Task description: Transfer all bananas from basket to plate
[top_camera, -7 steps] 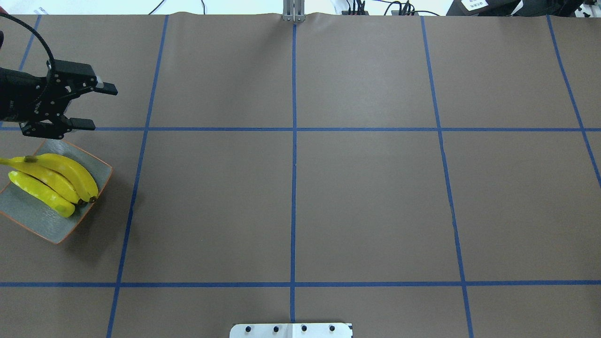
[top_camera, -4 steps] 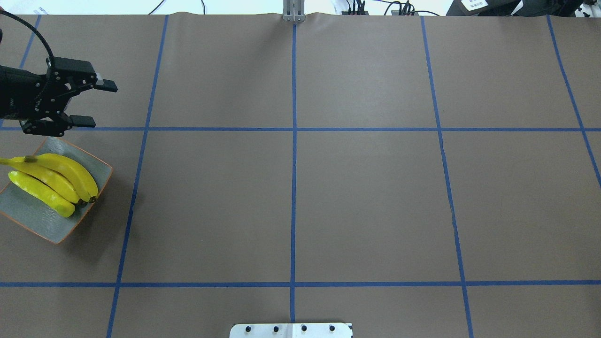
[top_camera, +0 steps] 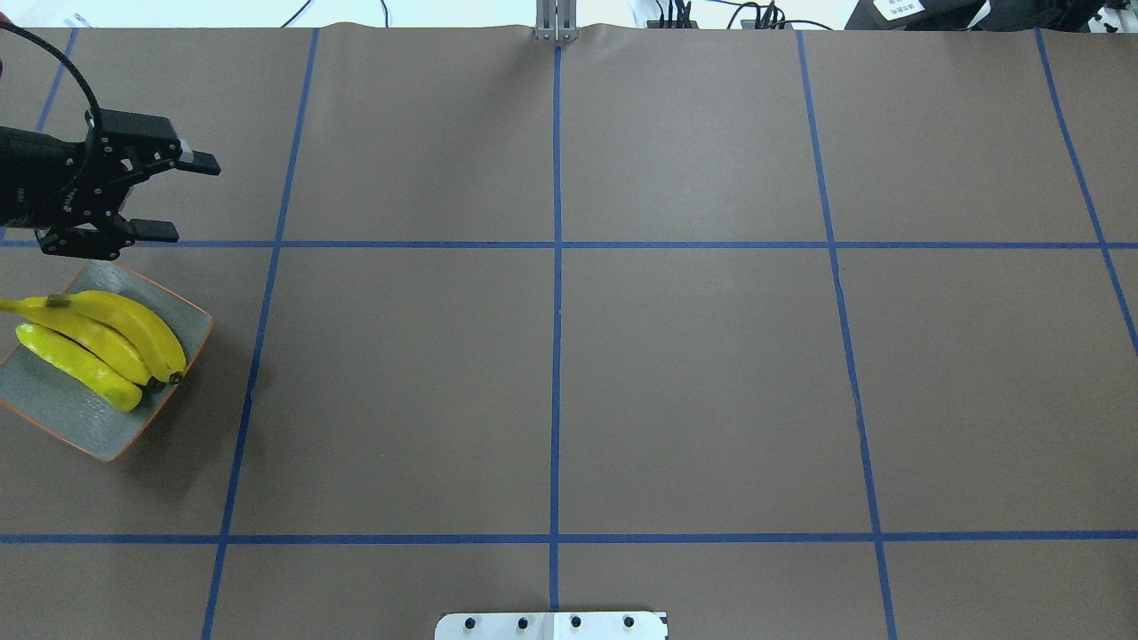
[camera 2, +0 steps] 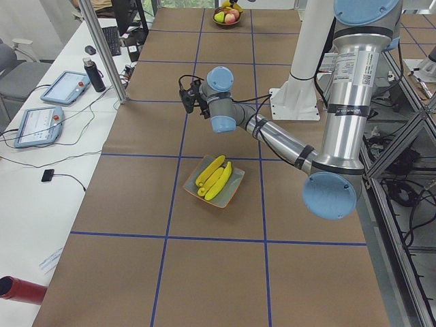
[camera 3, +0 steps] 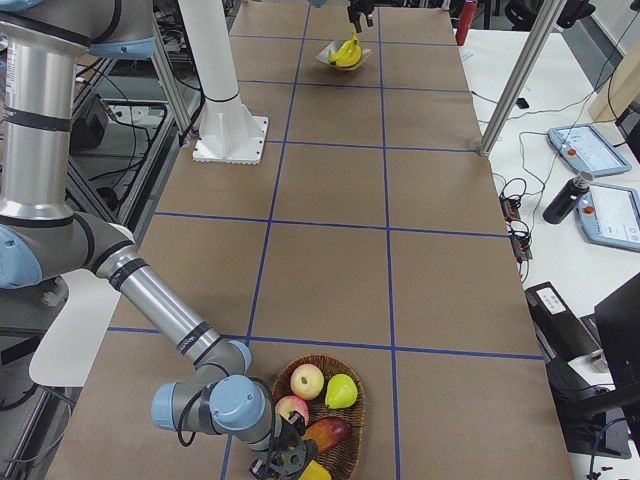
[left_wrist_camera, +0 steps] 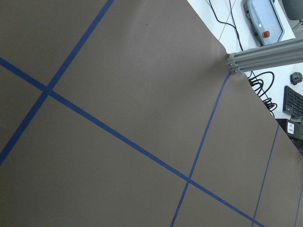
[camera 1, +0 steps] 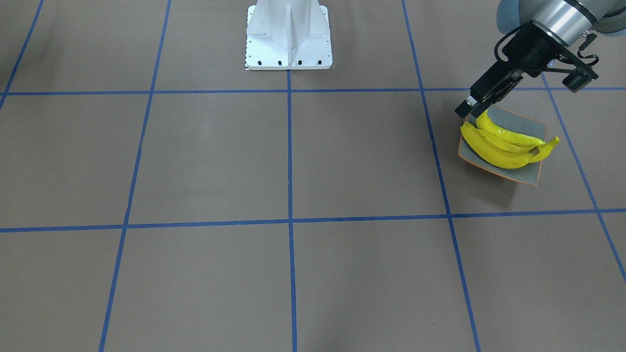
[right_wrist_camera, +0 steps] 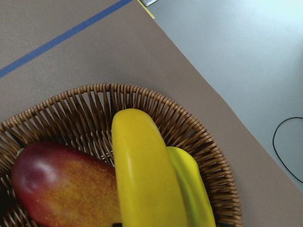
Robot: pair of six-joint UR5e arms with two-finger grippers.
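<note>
Three yellow bananas [top_camera: 98,342] lie side by side on the square grey-green plate [top_camera: 62,409] at the table's left edge; the front-facing view shows these bananas [camera 1: 503,146] on the plate [camera 1: 519,122] too. My left gripper [top_camera: 191,197] hovers open and empty just beyond the plate's far corner. The wicker basket [right_wrist_camera: 156,101] fills the right wrist view, holding one banana [right_wrist_camera: 142,175] beside a red-orange mango [right_wrist_camera: 61,189]. My right gripper [camera 3: 285,462] sits at the basket's [camera 3: 352,440] near rim, about half open and closing.
The basket also holds apples [camera 3: 307,381] and a pear [camera 3: 340,390]. A greener yellow fruit [right_wrist_camera: 191,189] lies against the banana. The white robot base [camera 1: 288,36] stands at mid-table. The table edge runs close behind the basket [right_wrist_camera: 227,109].
My left gripper has stayed where it was, still open. The plate and its bananas have not moved.
</note>
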